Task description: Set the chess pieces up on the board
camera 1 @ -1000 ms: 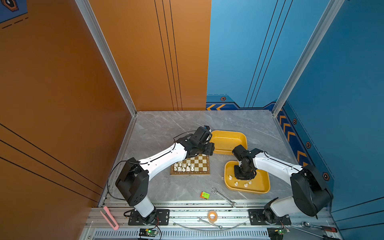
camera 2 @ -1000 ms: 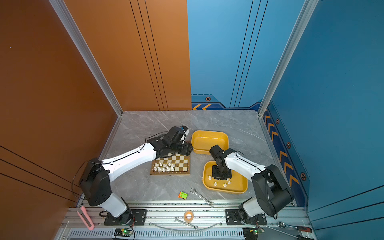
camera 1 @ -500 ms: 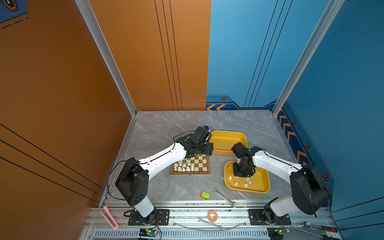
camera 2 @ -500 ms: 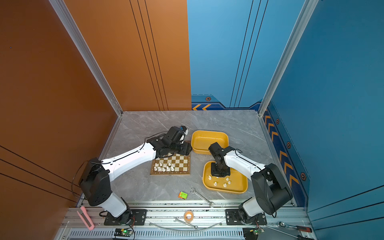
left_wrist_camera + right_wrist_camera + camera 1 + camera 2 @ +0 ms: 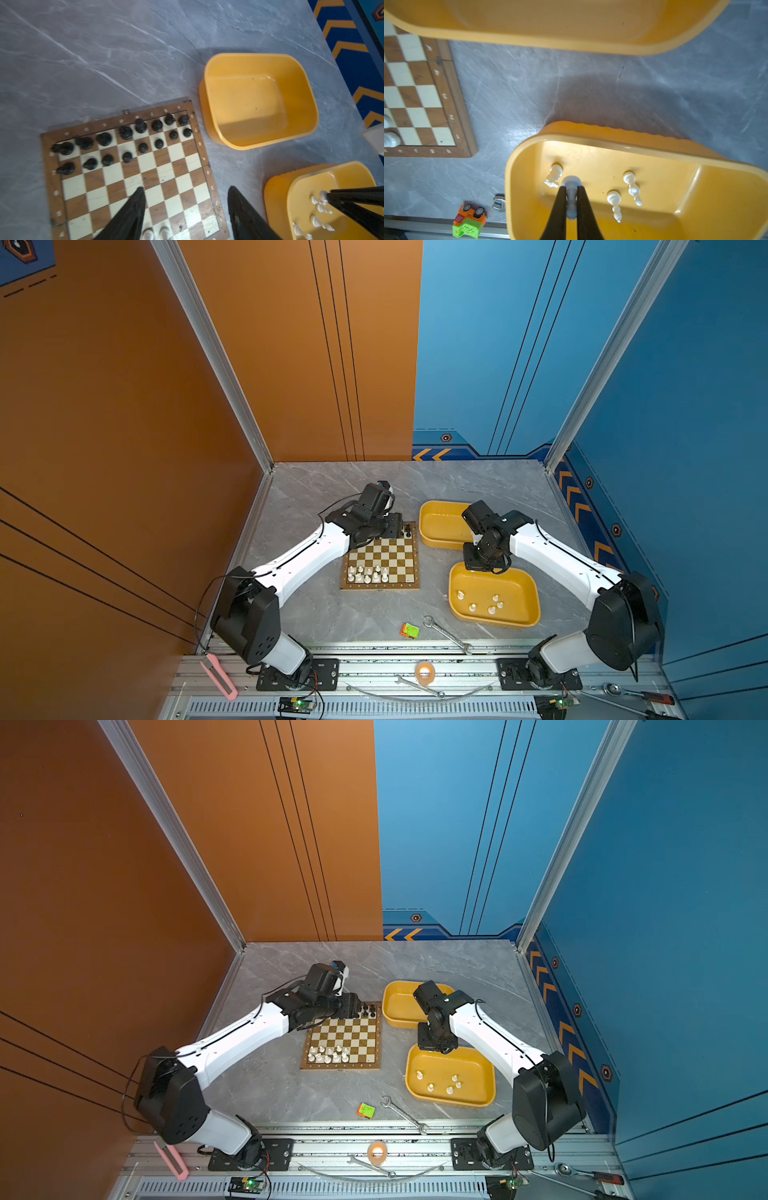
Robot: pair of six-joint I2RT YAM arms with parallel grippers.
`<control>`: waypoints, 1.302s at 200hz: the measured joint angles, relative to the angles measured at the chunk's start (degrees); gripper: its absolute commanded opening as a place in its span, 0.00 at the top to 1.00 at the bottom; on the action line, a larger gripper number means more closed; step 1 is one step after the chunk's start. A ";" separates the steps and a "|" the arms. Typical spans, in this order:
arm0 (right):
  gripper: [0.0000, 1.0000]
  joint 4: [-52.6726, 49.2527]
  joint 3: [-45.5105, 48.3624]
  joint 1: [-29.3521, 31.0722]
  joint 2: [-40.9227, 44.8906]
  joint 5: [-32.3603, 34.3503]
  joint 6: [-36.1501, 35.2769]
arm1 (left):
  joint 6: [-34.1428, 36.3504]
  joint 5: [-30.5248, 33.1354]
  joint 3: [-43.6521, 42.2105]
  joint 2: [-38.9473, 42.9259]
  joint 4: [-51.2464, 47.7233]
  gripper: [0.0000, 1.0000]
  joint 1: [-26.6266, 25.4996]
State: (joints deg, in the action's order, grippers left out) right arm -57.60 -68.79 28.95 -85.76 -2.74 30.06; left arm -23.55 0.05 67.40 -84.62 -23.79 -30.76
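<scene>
Pinching one creamy white turned chess piece (image 5: 571, 182), the right tool (image 5: 571, 188) hangs above a yellow rounded plastic tray (image 5: 623, 145) at 4 o'clock from the small brown-and-cream wooden chessboard (image 5: 128, 116). Above the board the left tool (image 5: 186, 187) hovers, spread. Its 12 o'clock rows hold glossy black pieces (image 5: 125, 132). The border shows 1, 2, 3, g, h.

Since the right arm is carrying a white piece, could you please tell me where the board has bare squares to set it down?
Free: the middle rows of the board, between the black pieces and the white pieces, and the near rows' right-hand squares beside them. Crowded: the far two rows and near left corner.
</scene>
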 measured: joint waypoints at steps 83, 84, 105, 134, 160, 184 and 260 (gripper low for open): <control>0.93 -4.83 -25.44 9.49 -18.53 1.49 -1.75 | -0.92 0.59 -15.37 17.75 -0.76 0.34 12.50; 0.93 -4.83 -25.64 9.57 -18.71 1.49 -1.75 | -0.92 0.57 -15.43 17.84 -0.81 0.34 12.57; 0.93 -4.98 -29.90 12.87 -23.65 1.46 -1.77 | -1.53 0.44 -17.84 20.59 -1.46 0.34 14.25; 0.93 -5.42 -35.34 16.87 -29.81 1.07 -1.79 | -2.80 0.31 -20.76 23.93 -1.79 0.33 15.58; 0.93 -5.62 -39.47 19.39 -34.38 0.07 -2.08 | -3.87 -0.04 -22.58 26.10 -1.97 0.33 16.17; 0.93 -5.70 -42.03 20.83 -38.25 -0.72 -2.80 | -4.57 -0.13 -23.26 27.56 -2.91 0.33 16.41; 0.93 -5.92 -45.79 22.03 -44.68 -3.37 -3.34 | -4.61 -0.57 -23.47 30.29 -5.35 0.33 18.84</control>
State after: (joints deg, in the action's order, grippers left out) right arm -63.53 -114.59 50.98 -130.43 -6.11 26.72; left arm -28.16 -0.51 43.92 -54.33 -29.15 -11.92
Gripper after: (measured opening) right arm 0.098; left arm 0.672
